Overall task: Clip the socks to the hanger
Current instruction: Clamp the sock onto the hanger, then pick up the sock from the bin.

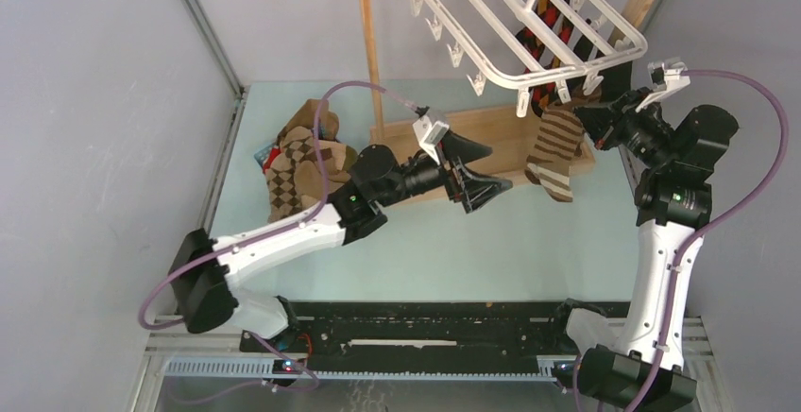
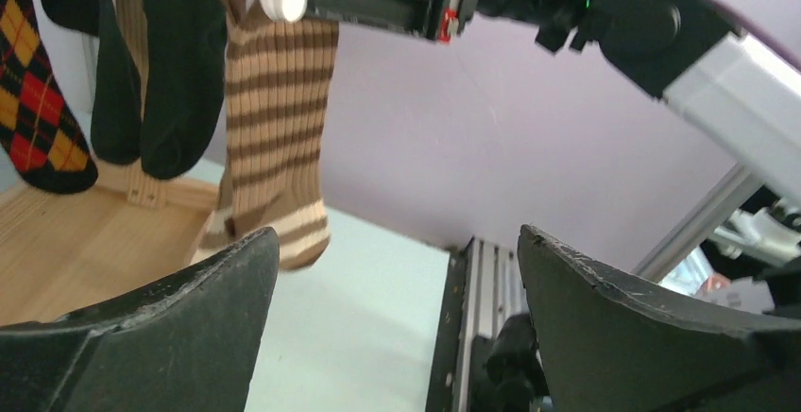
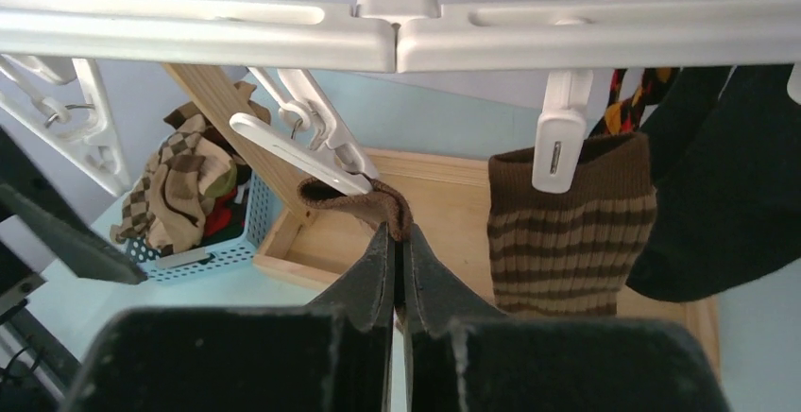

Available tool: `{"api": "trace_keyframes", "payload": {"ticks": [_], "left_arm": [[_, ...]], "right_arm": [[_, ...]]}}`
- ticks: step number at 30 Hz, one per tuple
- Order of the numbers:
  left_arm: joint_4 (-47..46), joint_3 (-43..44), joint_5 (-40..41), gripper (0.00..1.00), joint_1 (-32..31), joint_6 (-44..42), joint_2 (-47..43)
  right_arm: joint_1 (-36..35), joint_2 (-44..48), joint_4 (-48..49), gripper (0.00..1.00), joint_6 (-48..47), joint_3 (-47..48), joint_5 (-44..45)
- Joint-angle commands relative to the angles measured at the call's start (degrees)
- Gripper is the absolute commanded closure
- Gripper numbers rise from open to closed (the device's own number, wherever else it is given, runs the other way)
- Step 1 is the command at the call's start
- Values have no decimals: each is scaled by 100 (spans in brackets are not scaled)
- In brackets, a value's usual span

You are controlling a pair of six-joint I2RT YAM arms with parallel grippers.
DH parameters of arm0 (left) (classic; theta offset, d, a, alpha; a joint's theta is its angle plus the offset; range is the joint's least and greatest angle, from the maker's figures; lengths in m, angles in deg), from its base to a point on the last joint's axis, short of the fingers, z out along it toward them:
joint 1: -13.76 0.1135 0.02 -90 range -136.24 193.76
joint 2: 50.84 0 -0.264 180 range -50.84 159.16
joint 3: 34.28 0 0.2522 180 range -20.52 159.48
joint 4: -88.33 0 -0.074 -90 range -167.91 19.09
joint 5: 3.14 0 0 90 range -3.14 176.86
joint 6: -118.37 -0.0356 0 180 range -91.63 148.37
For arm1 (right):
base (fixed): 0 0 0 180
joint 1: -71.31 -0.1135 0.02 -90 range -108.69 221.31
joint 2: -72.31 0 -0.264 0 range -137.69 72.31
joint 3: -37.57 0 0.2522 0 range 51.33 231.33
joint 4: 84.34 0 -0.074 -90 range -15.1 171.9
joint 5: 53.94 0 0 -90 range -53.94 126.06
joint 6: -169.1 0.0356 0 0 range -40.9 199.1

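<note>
Striped sock (image 3: 567, 242) is hanging clipped to the hanger (image 3: 236, 39) just beside the right gripper (image 3: 399, 232), which is pinching a brown cuff (image 3: 349, 197) already caught in the clip (image 3: 302, 143) ahead, so letting go now should leave it hanging.

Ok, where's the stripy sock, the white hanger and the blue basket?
stripy sock (image 3: 567, 251), right wrist view, ribbed middle.
white hanger (image 3: 236, 39), right wrist view, front bar.
blue basket (image 3: 247, 228), right wrist view, mesh wall.

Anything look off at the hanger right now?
One clip on the hanger is splayed sideways, almost flat, while the neighbour clip holding the striped sock hangs straight. The right gripper pinches a brown cuff bunched at its tip.
</note>
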Motion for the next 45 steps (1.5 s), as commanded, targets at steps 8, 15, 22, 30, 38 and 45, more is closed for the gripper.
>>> {"api": "trace_keyframes", "payload": {"ticks": [8,15,22,30,38,45], "left_arm": [[1428,-826,813,0,-79,-1192,-1515],[2463,-1244,1544,0,-6,-1076,-2373],[3205,-1779,2469,0,132,-469,-3377],[4249,-2086,3112,0,301,208,-4289],[5314,-2096,2840,0,885,620,-4393],[5227,-2318,1712,0,1988,703,-4439]], "right_arm": [[183,210,-257,65,-514,19,21],[881,448,-1235,38,-1134,-35,-521],[1852,874,-2614,33,-2107,-595,-1695],[2215,1000,-4508,25,-3884,-1160,-2509],[1686,1470,-4579,10,-4003,-1583,-2062],[1269,1541,-3913,8,-2729,-1487,-772]]}}
